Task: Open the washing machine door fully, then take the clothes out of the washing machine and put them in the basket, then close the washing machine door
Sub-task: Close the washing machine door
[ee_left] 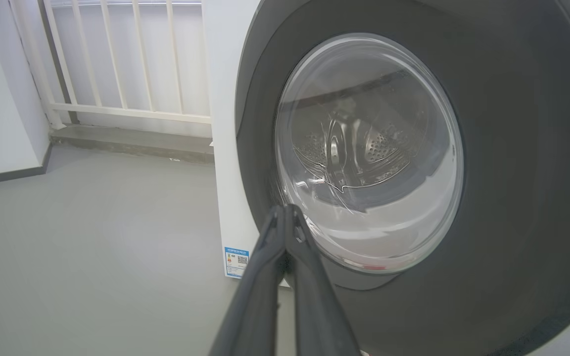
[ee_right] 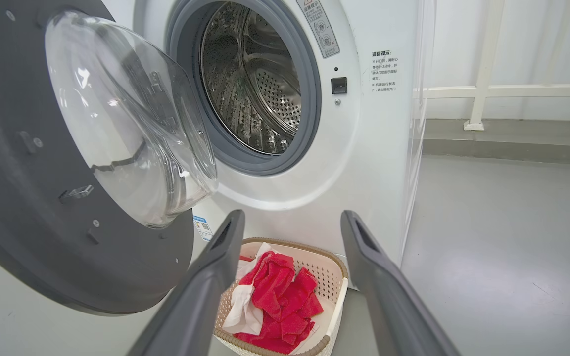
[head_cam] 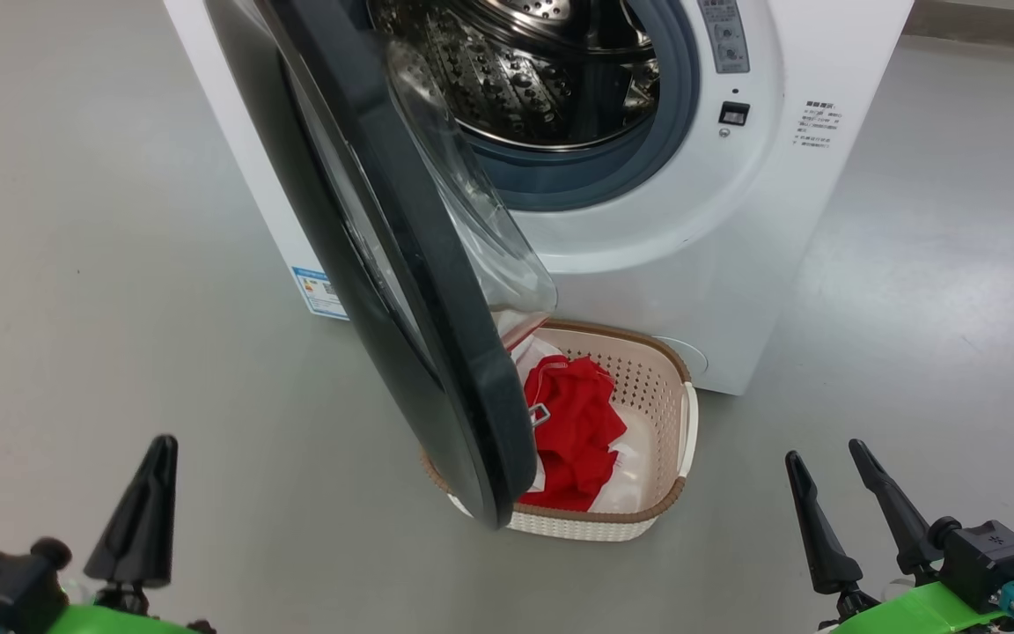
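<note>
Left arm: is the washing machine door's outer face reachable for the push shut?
Likely yes. The left gripper, fingers shut, points straight at the washing machine door from its outer side, with nothing standing between them.

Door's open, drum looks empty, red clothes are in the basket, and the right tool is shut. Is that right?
Not quite: the right tool is open, not shut. The right wrist view shows its fingers wide apart, holding nothing. The rest stands: door open, drum empty as far as it shows, red clothes in the basket.
</note>
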### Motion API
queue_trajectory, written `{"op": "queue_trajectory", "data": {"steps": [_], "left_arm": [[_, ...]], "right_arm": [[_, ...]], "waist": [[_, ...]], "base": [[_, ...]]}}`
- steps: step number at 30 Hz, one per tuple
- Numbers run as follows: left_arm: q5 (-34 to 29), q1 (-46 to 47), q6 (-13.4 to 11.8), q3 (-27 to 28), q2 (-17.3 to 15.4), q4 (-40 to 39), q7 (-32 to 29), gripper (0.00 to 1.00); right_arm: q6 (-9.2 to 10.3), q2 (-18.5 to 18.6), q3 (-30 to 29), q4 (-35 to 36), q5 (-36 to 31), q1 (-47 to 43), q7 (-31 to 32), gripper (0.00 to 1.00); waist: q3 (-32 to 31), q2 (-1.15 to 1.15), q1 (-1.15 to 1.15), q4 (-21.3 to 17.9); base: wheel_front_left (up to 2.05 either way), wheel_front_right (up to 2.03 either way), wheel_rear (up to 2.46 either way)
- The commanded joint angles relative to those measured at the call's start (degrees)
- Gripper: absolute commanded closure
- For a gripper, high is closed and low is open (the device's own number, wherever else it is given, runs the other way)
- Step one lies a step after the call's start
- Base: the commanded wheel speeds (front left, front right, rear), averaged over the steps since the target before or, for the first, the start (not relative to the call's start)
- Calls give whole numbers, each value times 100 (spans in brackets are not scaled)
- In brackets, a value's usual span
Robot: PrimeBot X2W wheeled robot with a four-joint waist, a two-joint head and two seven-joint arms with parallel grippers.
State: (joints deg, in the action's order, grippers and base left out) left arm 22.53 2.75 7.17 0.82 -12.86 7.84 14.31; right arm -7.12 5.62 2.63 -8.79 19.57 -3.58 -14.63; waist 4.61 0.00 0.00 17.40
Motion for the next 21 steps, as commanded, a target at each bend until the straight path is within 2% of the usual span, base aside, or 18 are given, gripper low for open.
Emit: {"op": "queue_trajectory", "data": {"steps": [1,4,5,14,21], "left_arm": [[179,332,32,79,-317,-213,69,100],[468,531,32,-179,-638,-323,69,100],[468,531,32,-179,-638,-323,69,100],[1306,1161,32,-1079,-1401,-652,69,100],[1580,1515,32,-1782,-1659,-761,69,100]], "right_arm": [[-36,60,133,151,-31,133,-37,0],[-36,56,131,153,-31,149,-37,0],[-36,56,131,153,-31,149,-37,0],[-36,58,154,176,-36,212,-37,0],[-36,61,160,187,-43,248,-37,0]], "waist": [[12,0,0,-10],[40,0,0,-27],[40,0,0,-27],[145,0,0,-117],[224,0,0,-221]], "base": [[0,0,0],[0,0,0],[0,0,0],[0,0,0],[0,0,0]]}}
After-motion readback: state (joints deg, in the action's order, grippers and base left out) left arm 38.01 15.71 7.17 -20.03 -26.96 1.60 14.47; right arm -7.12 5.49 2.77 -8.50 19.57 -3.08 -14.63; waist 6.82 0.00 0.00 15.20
